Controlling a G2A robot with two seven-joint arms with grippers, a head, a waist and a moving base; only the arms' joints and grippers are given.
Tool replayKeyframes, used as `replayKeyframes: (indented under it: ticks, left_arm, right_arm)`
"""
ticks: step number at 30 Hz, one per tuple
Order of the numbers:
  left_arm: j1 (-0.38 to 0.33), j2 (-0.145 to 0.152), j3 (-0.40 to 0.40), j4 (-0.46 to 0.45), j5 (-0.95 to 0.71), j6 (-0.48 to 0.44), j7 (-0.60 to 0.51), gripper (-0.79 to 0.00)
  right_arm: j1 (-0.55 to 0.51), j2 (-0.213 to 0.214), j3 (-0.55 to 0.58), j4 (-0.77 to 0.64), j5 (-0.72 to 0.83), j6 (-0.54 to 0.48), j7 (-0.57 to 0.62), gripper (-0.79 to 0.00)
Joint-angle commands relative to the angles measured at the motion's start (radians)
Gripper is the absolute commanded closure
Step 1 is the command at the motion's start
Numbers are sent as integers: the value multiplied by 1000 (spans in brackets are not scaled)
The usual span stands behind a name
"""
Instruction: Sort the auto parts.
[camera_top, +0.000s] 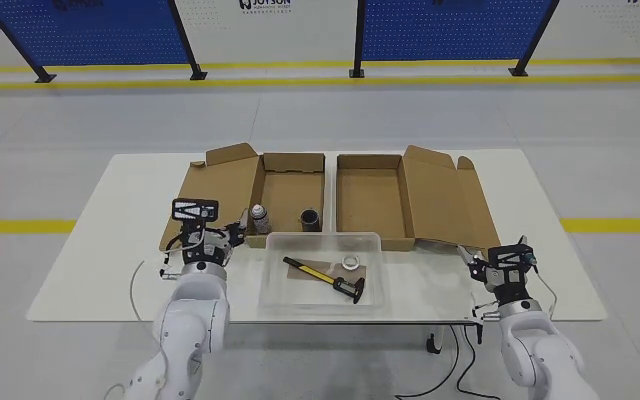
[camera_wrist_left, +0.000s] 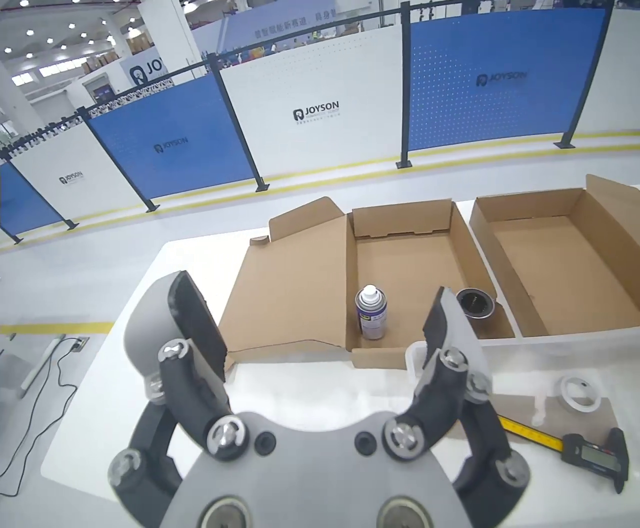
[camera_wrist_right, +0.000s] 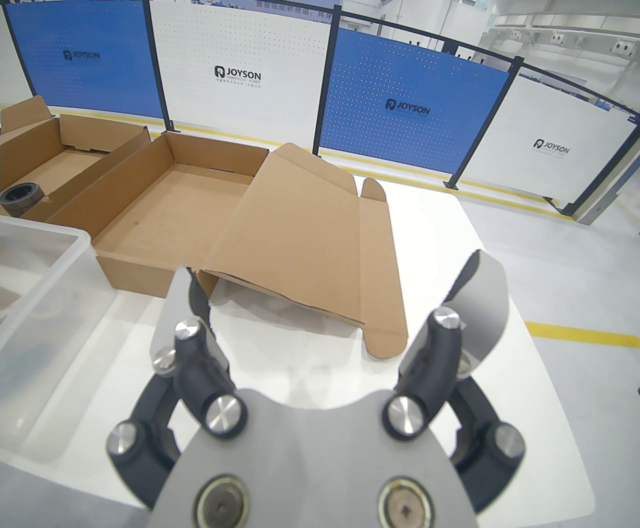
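Sorting seems to be half done, in my judgement: the spray can (camera_wrist_left: 371, 312) and the black hollow cylinder (camera_wrist_left: 475, 302) stand upright in the left box (camera_wrist_left: 400, 220), near its front wall; the right box (camera_wrist_right: 165, 210) stands open just beside it; the caliper (camera_top: 325, 278) and the white ring (camera_top: 351, 263) lie in the clear bin (camera_top: 322, 237), which sits on the desk (camera_top: 110, 250) just in front of both boxes. The left gripper (camera_wrist_left: 314, 300) hangs with its jaws wide apart and nothing between them, just beside the bin's left far corner; the right gripper (camera_wrist_right: 330, 272) is also spread and empty, over the desk in front of the right box's flattened lid, well apart from the bin. The relation that matters for the next pick is this one: the caliper lies to the right of the left gripper and a little nearer to the robot; its long axis runs slantwise across the bin, the yellow end toward the left arm and the black display head (with the measuring beaks) toward the right. The left arm is the nearer one, so I judge it the likelier to take it; a grasp across the thin yellow beam would need the jaws turned crosswise to that axis.
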Motion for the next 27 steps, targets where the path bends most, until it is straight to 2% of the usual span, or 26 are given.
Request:
replayKeyframes:
  ticks: [1,13,19,27]
  left_arm:
    - [0,0,1,-1,1,1,0,-785]
    - [0,0,1,-1,1,1,0,-785]
    - [0,0,1,-1,1,1,0,-785]
    - [0,0,1,-1,1,1,0,-785]
  right_arm:
    - [0,0,0,0,0,0,0,-785]
    - [9,0,-5,-16,-15,-6,2,-785]
    - [62,-3,-49,-104,-60,-24,84,-785]
    - [174,-5,-153,-202,-114,-153,261,-785]
